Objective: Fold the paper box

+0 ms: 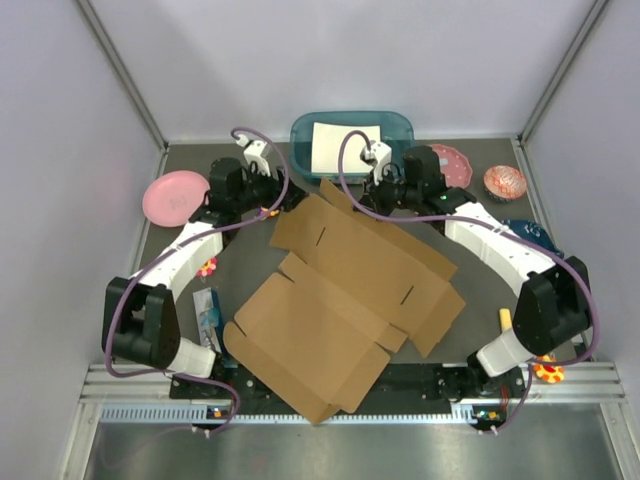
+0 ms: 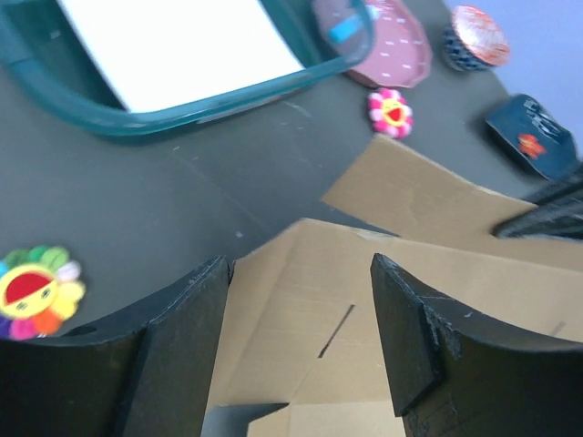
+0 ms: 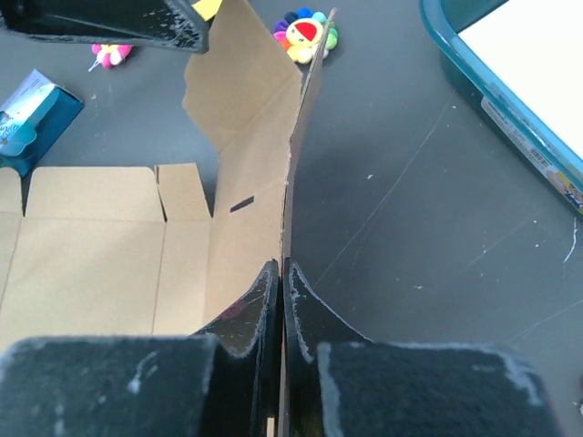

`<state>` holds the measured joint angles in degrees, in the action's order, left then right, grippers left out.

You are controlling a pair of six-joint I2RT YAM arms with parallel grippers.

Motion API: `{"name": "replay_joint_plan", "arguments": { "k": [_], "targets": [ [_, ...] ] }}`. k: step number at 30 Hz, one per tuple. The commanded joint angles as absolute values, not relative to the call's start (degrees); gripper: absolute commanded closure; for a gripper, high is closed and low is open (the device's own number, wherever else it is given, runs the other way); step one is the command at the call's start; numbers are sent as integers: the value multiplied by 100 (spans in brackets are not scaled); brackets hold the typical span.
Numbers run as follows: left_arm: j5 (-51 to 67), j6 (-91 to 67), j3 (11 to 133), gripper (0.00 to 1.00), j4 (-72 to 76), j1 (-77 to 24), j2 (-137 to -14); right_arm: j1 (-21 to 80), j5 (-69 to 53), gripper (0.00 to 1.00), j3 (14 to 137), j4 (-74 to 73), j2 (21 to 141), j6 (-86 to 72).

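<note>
Top external view is showing the paper box (image 1: 340, 300) partly raised over the middle of the dark table (image 1: 245, 265), between the two arms. Its far corner is pointing toward the teal bin (image 1: 398, 125), where a white sheet (image 1: 345, 145) is sitting inside. The right gripper (image 3: 284, 282) is pinching the box's far flap, its fingers (image 3: 310, 309) pressed together on the thin cardboard edge, and in the right wrist view that flap is standing upright off the table. The left gripper (image 2: 301, 300) is hanging over the far left part of the box with its fingers (image 2: 414, 337) spread wide and gripping nothing — bare cardboard is showing below the gap. A rainbow flower toy (image 2: 36, 291) is lying on the table just left of that gripper, and a pink plate (image 1: 175, 197) is sitting at the far left, well apart from the box.
</note>
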<state>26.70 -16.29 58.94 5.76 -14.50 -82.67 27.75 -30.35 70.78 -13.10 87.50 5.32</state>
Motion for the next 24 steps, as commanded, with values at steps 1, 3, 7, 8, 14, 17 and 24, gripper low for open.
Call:
{"name": "replay_joint_plan", "arguments": {
  "k": [1,3,7,8,14,17,24],
  "targets": [
    [4112,-1336,5854,31,1941,-1459,-8200,2812,-3401,100,7145,-1309,8631,738],
    [4472,-1397,5915,31,2345,-1398,-8357,2812,-3533,100,7233,-1406,8718,730],
    [4772,-1503,6072,32,2829,-1292,-8525,2813,-3595,100,7295,-1485,8780,729],
    [4851,-1451,6125,32,2821,-1292,-8612,2821,-3630,100,7295,-1494,8789,721],
    [5282,-1055,6337,36,2601,-1301,-9070,2821,-3797,100,7392,-1661,8859,747],
    [5519,-1124,6205,36,3128,-1292,-9306,2821,-3850,100,7435,-1731,8868,765],
    [5801,-1406,6196,40,3322,-1292,-9624,2821,-3876,100,7462,-1793,8842,800]
  ]
}}
